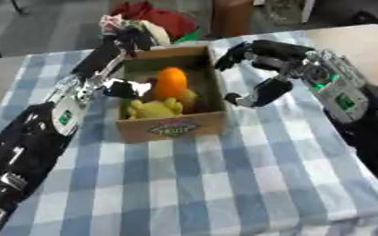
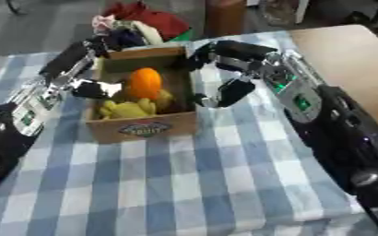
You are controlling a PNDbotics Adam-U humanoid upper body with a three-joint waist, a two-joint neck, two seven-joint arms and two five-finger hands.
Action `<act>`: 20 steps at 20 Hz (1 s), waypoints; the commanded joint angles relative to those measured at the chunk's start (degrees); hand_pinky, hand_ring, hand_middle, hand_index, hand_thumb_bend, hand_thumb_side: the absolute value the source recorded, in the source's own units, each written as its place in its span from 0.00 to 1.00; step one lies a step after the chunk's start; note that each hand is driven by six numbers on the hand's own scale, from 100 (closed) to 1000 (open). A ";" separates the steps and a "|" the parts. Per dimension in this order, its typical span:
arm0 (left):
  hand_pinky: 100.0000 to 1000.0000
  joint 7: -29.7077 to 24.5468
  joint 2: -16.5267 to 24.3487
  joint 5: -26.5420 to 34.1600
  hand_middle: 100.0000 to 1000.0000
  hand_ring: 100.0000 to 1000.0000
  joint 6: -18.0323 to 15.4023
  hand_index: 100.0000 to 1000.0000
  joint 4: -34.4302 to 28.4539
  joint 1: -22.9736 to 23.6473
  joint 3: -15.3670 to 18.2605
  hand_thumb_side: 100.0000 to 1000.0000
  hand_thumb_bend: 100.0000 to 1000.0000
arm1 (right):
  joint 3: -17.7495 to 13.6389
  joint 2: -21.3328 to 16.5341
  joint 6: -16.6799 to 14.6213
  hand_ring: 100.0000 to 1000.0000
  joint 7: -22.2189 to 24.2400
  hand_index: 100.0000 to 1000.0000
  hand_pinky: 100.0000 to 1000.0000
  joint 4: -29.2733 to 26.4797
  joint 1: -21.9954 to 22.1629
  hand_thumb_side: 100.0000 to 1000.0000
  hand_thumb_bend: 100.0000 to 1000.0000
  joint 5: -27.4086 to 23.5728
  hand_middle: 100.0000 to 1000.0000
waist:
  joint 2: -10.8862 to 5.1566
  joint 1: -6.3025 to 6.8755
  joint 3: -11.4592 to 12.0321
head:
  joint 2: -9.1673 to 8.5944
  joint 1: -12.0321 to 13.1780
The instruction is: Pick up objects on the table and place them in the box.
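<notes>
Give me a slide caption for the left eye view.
Both hands flank a cardboard box holding an orange and yellow items on a checked tablecloth.

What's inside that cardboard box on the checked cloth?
Inside the box sits an orange fruit atop yellowish fruit, perhaps bananas. Whatever lies beneath them, and the box floor, is hidden.

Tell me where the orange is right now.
The orange sits inside the cardboard box, toward its middle, above the yellow fruit, with the left hand and right hand flanking the box.
</notes>
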 commanded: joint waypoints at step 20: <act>0.70 5.04 12.30 19.20 0.66 0.65 13.29 0.80 -29.24 18.26 16.54 0.15 0.04 | -2.35 -3.14 1.35 0.76 -2.10 0.87 0.80 -1.04 1.02 0.28 0.20 -0.19 0.70 | -1.33 -0.74 3.60 | -0.24 -1.74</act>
